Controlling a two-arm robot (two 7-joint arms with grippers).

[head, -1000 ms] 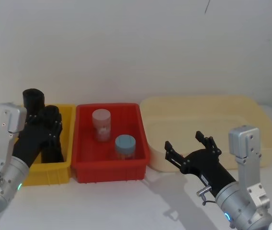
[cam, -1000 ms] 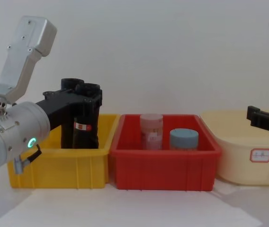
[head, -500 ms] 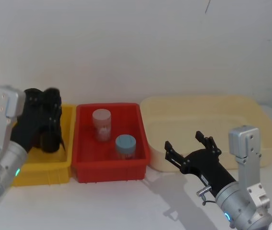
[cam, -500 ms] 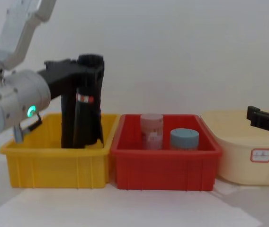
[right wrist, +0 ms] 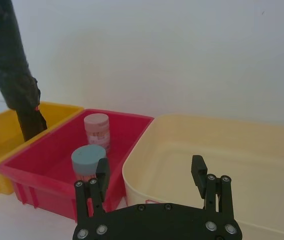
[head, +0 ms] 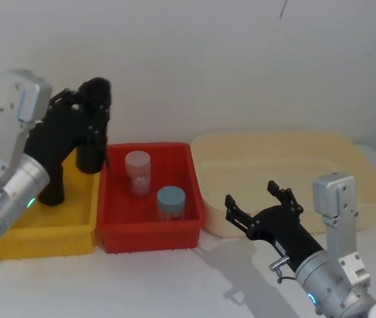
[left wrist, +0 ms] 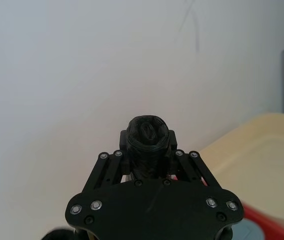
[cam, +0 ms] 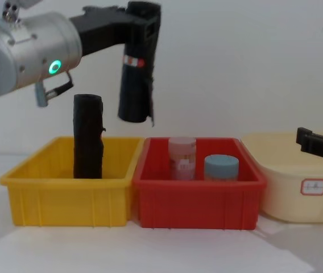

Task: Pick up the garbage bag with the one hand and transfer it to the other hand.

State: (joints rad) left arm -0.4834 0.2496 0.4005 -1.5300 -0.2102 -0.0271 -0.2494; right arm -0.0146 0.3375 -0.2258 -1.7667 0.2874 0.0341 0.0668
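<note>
Garbage bag [cam: 134, 91], clamped top-end in the left gripper [cam: 141, 23] above the red bin's [cam: 195, 205] edge, could swing and miss the open-fingered right gripper [head: 254, 197].

A plain white wall [head: 241, 59] is rising behind the white table [head: 175, 285], a thin dark line [head: 284, 8] is slanting near its top, and soft even light is casting faint shadows across the tabletop.

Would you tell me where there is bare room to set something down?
The cream tub is bare inside, as is the table before the bins. Crowded: red bin with two jars, yellow bin with a black roll.
</note>
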